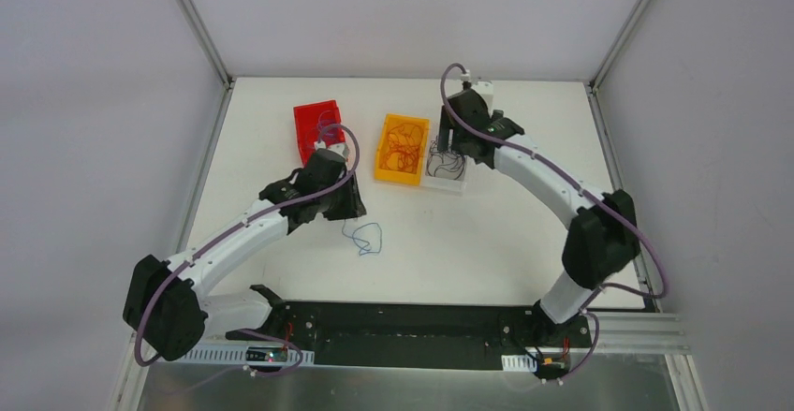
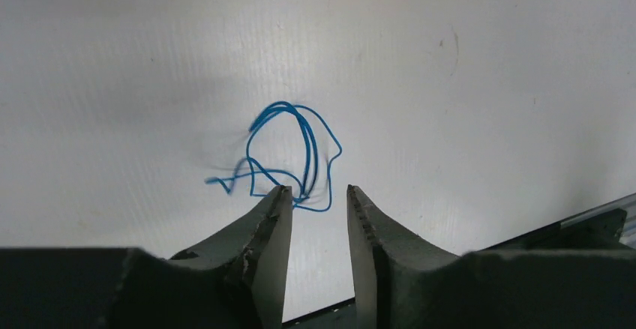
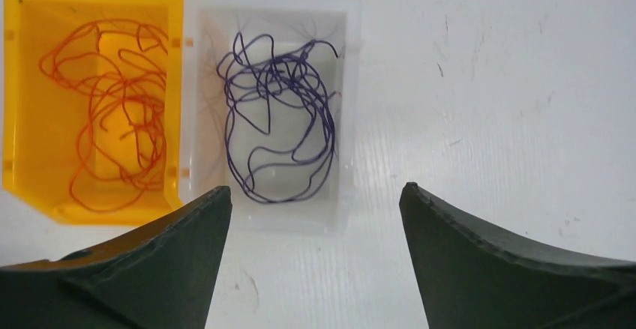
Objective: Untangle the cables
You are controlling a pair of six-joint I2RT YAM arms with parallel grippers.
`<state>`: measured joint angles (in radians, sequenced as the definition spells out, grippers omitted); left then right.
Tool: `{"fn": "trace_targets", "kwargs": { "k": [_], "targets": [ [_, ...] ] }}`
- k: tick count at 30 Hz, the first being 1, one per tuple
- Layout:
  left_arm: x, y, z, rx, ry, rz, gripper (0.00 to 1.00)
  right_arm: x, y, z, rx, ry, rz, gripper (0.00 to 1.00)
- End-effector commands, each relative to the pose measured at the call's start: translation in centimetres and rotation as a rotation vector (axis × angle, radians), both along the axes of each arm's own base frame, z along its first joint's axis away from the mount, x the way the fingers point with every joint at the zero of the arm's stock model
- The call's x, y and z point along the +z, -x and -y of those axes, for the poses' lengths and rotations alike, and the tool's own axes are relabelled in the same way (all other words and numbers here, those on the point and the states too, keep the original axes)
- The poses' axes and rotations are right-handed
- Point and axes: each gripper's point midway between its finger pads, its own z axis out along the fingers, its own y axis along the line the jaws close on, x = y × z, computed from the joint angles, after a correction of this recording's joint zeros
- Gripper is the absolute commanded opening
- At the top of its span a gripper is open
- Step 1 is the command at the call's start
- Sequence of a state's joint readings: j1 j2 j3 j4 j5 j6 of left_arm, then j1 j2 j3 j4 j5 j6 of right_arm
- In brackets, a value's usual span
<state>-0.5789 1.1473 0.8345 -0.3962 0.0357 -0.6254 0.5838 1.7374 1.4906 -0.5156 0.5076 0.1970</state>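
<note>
A thin blue cable (image 1: 367,239) lies in loose loops on the white table; it also shows in the left wrist view (image 2: 289,153). My left gripper (image 1: 353,207) (image 2: 319,190) is open, with its tips above the far end of the blue cable's loops. An orange cable (image 3: 112,112) lies in the yellow bin (image 3: 19,82). A purple cable (image 3: 277,112) lies in the clear bin (image 3: 346,119). My right gripper (image 1: 451,141) (image 3: 315,188) is wide open and empty above the clear bin's back part.
A red bin (image 1: 318,125) stands at the back left, behind my left wrist. The yellow bin (image 1: 403,172) and the clear bin (image 1: 448,184) stand side by side at the back middle. A black base rail (image 1: 403,322) runs along the near edge.
</note>
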Motion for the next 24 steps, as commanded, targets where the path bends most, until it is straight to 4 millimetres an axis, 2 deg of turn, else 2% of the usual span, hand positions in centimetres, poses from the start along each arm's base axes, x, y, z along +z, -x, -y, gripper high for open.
{"fn": "trace_targets", "kwargs": {
  "k": [1, 3, 6, 8, 12, 17, 19, 22, 24],
  "targets": [
    [-1.3, 1.1, 1.9, -0.130, -0.036, -0.022, 0.51, 0.7, 3.3, 0.7, 0.041, -0.106, 0.022, 0.89],
    [-2.0, 1.3, 2.0, -0.144, -0.075, -0.023, 0.66, 0.1, 5.2, 1.3, 0.055, -0.136, 0.012, 0.91],
    [-2.9, 1.8, 2.2, -0.168, -0.120, -0.030, 0.81, 0.0, 7.3, 2.0, 0.062, -0.167, 0.012, 0.92],
    [-3.4, 1.9, 1.9, -0.158, -0.167, -0.040, 0.97, 0.3, 8.5, 2.6, 0.066, -0.190, 0.024, 0.92],
    [-4.5, 2.2, 0.7, -0.132, -0.293, -0.041, 0.99, 0.7, 9.9, 3.0, 0.077, -0.234, 0.041, 0.92],
    [-5.7, 1.6, -1.1, -0.111, -0.436, -0.002, 0.99, 1.2, 10.5, 2.9, 0.090, -0.265, 0.052, 0.93],
    [-6.5, 1.7, -0.7, -0.151, -0.445, -0.033, 0.99, 1.3, 10.6, 2.8, 0.096, -0.272, 0.051, 0.93],
    [-7.4, 2.5, 1.8, -0.243, -0.366, -0.059, 0.99, 1.4, 10.7, 2.8, 0.100, -0.274, 0.054, 0.93],
    [-7.8, 2.6, 2.1, -0.256, -0.384, -0.053, 0.99, 1.5, 10.8, 2.8, 0.103, -0.278, 0.055, 0.93]
  ]
}}
